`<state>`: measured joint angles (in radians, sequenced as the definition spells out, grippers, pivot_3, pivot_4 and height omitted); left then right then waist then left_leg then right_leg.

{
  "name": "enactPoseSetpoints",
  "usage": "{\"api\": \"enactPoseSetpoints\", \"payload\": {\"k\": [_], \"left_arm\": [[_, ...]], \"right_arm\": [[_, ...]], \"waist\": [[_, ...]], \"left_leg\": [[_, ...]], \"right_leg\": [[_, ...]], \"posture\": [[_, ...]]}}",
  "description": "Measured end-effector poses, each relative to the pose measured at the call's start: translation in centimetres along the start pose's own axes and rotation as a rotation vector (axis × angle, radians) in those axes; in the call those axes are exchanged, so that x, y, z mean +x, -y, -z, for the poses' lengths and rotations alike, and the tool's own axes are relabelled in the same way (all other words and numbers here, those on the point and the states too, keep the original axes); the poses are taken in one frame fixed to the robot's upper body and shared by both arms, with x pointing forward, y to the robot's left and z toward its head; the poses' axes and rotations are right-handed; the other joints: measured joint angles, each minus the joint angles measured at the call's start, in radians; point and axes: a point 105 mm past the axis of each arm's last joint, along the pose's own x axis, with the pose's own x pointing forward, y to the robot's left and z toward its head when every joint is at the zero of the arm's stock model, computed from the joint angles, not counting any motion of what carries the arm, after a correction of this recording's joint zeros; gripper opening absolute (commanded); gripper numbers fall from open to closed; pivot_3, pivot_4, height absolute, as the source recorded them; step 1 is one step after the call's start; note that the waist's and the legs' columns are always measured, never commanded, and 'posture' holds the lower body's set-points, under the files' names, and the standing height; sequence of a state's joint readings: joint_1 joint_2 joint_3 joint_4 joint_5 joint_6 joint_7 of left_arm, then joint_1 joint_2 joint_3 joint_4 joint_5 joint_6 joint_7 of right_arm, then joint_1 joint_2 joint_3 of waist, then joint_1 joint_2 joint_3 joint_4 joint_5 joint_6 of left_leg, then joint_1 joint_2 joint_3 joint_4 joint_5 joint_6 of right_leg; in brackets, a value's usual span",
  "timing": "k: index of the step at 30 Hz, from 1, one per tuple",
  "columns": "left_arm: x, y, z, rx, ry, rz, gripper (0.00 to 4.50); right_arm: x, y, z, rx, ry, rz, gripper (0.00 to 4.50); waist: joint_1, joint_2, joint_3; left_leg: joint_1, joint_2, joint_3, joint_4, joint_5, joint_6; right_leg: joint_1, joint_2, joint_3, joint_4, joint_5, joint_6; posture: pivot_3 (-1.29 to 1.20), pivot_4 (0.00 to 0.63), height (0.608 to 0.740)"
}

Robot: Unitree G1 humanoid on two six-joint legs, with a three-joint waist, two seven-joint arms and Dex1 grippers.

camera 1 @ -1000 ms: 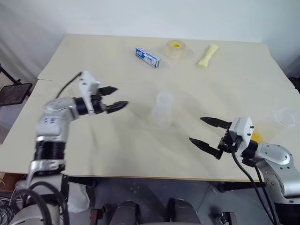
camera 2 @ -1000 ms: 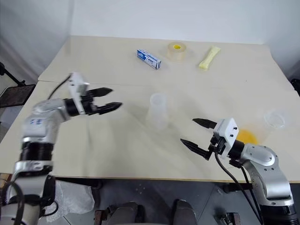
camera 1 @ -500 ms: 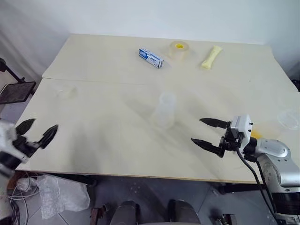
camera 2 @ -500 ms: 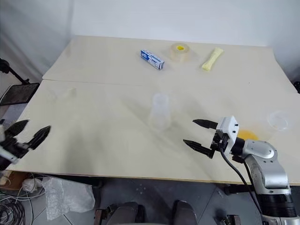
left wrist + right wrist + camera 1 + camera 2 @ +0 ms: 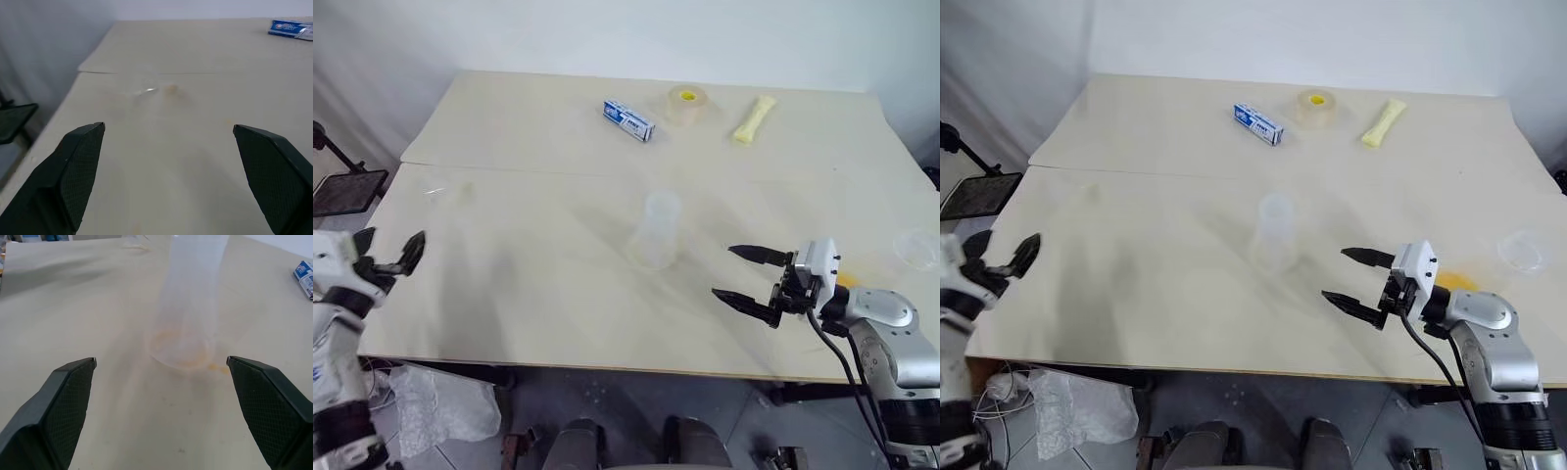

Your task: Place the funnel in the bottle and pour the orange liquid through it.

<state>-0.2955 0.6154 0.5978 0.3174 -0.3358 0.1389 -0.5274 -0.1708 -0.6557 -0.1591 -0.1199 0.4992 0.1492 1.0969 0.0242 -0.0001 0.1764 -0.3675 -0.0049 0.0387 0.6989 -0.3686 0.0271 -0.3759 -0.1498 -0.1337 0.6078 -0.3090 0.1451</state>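
We see the bottle (image 5: 654,232) upright mid-table (image 5: 538,127). Our left gripper (image 5: 387,257), fingers apart, hangs at the left edge. Our right gripper (image 5: 742,279), likewise spread and empty, faces the bottle near the front edge.

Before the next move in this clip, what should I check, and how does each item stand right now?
1. Bottle upright on the table, nothing touching it: ok.
2. Right end effector open, empty, aimed at the bottle: ok.
3. Left end effector open, empty, at the table's left edge: ok.
4. Funnel seated in the bottle: not ok, neck bare.
5. Orange liquid ready to pour: cannot tell, container unclear.
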Motion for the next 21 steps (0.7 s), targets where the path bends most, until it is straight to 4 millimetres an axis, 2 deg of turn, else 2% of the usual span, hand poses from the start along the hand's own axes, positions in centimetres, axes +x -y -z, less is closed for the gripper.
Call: {"api": "enactPoseSetpoints", "payload": {"k": [4, 7, 13, 21], "left_arm": [[3.3, 0.3, 0.1, 0.01, 0.004, 0.012, 4.47], [4.9, -0.3, -0.3, 0.02, 0.013, -0.011, 4.47], [6.2, -1.4, -0.3, 0.013, 0.007, -0.077, 4.47], [7.9, -0.5, 0.5, -0.027, -0.049, -0.08, 4.47]], "right_arm": [[-0.2, -0.5, -0.1, -0.001, -0.001, 0.015, 4.5], [-0.5, -1.0, 0.1, 0.005, -0.009, 0.029, 4.5], [-1.4, -1.3, 0.2, 0.014, -0.023, 0.065, 4.5], [-1.4, -1.6, -0.1, 0.006, -0.021, 0.065, 4.5]], "waist": [[-0.002, 0.0, 0.0], [-0.003, 0.0, 0.0], [-0.003, 0.0, 0.0], [-0.001, -0.001, 0.0]], "left_leg": [[0.0, -0.001, 0.001, 0.0, 0.0, 0.0], [0.0, -0.001, 0.001, 0.0, 0.0, 0.0], [0.0, -0.001, 0.002, 0.0, 0.0, 0.0], [0.0, -0.002, 0.005, 0.001, 0.0, 0.0]], "right_leg": [[-0.001, 0.001, -0.002, 0.001, 0.0, 0.0], [-0.001, 0.001, -0.002, 0.001, 0.0, 0.0], [-0.001, 0.001, -0.002, 0.002, 0.0, 0.0], [-0.001, 0.001, -0.002, 0.003, 0.0, 0.0]], "posture": [[0.0, 0.15, 0.74], [0.0, 0.15, 0.74], [0.0, 0.15, 0.74], [0.0, 0.15, 0.74]]}}
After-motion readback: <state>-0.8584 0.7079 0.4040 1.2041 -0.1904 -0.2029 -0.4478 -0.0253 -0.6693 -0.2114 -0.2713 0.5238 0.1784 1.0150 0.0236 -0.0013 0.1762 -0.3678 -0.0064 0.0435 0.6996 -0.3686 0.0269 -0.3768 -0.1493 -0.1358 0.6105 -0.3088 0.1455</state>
